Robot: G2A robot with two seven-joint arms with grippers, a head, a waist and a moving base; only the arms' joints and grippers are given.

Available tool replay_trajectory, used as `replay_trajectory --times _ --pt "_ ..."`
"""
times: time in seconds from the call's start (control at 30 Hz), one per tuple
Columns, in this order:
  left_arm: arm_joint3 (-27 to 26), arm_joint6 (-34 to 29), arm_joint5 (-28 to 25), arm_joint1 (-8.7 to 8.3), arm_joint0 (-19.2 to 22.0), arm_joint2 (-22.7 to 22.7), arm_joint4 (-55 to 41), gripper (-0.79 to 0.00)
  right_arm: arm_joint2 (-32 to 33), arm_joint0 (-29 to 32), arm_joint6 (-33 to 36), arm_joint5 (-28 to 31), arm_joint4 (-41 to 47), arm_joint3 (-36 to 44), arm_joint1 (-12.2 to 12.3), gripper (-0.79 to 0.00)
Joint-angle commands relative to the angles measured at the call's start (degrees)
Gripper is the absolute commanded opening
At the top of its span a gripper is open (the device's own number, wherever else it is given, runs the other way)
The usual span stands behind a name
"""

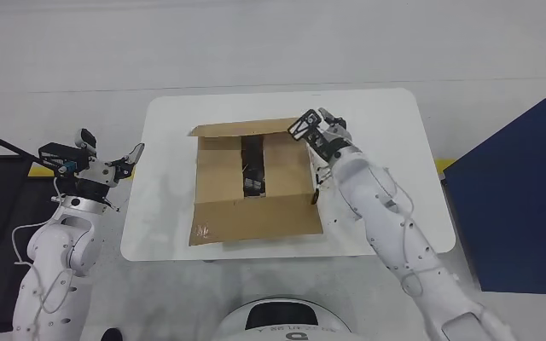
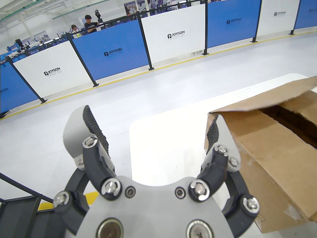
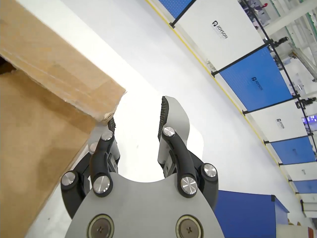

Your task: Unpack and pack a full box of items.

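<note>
Your box (image 1: 256, 192) sits mid table (image 1: 375, 119), flaps nearly shut over a dark slot of items (image 1: 252, 175); your right gripper (image 3: 138, 120) is at its far right corner, jaws open, one finger beside the flap corner, probably to lift it. Your left gripper (image 2: 151, 122) hangs off the table's left edge, jaws spread and empty, likely parked clear.

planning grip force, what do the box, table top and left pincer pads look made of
Box: brown cardboard, matte, with creased flaps and ragged edges. Table: smooth white top with a faint sheen; laminate or plastic, can't tell which. Left pincer pads: black and ribbed, likely rubber.
</note>
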State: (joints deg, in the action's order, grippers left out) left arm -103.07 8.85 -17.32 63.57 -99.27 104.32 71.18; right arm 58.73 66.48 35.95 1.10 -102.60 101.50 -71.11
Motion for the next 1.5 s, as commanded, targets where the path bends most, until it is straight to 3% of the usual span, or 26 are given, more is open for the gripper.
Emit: replay_trajectory --times 0.0,0.27,0.4,0.5,0.6,0.63,0.67,0.77,0.87,1.0,1.13,1.23,1.3,1.47 --pt "0.0 0.0 0.0 0.0 0.0 0.0 0.0 0.0 -0.4 -3.1 0.9 -1.2 1.2 -2.0 -0.6 -0.449" --pt "0.0 0.0 0.0 0.0 0.0 0.0 0.0 0.0 -8.1 -22.7 13.6 -0.9 11.8 -23.1 -5.8 -0.465" --pt "0.0 0.0 0.0 0.0 0.0 0.0 0.0 0.0 -12.1 -27.6 16.1 -1.0 14.9 -31.3 -8.2 -0.416" --pt "0.0 0.0 0.0 0.0 0.0 0.0 0.0 0.0 -13.1 -29.4 14.2 -3.3 15.9 -33.7 -9.4 -0.409" --pt "0.0 0.0 0.0 0.0 0.0 0.0 0.0 0.0 -12.0 -28.6 11.7 -5.4 16.0 -31.8 -9.6 -0.394" --pt "0.0 0.0 0.0 0.0 0.0 0.0 0.0 0.0 -11.3 -27.9 11.0 -6.1 15.9 -30.4 -9.5 -0.36" --pt "0.0 0.0 0.0 0.0 0.0 0.0 0.0 0.0 -10.4 -26.9 10.1 -6.2 15.8 -28.6 -9.3 -0.271" --pt "0.0 0.0 0.0 0.0 0.0 0.0 0.0 0.0 -6.4 -22.4 6.9 -4.2 17.2 -22.0 -8.1 -0.219" --pt "0.0 0.0 0.0 0.0 0.0 0.0 0.0 0.0 -1.2 -16.7 4.6 0.4 18.4 -14.3 -6.5 -0.166" --pt "0.0 0.0 0.0 0.0 0.0 0.0 0.0 0.0 6.6 -7.7 3.7 9.7 18.4 -4.2 -4.1 -0.006" --pt "0.0 0.0 0.0 0.0 0.0 0.0 0.0 0.0 12.3 0.3 4.4 23.7 19.1 3.0 -2.0 0.0" --pt "0.0 0.0 0.0 0.0 0.0 0.0 0.0 0.0 12.2 2.9 6.9 34.4 18.7 4.6 -1.1 0.0" --pt "0.0 0.0 0.0 0.0 0.0 0.0 0.0 0.0 11.0 2.7 6.0 35.3 18.7 3.7 -1.1 0.0" --pt "0.0 0.0 0.0 0.0 0.0 0.0 0.0 0.0 3.7 -3.3 4.7 31.0 15.8 -3.3 -2.4 -0.015"
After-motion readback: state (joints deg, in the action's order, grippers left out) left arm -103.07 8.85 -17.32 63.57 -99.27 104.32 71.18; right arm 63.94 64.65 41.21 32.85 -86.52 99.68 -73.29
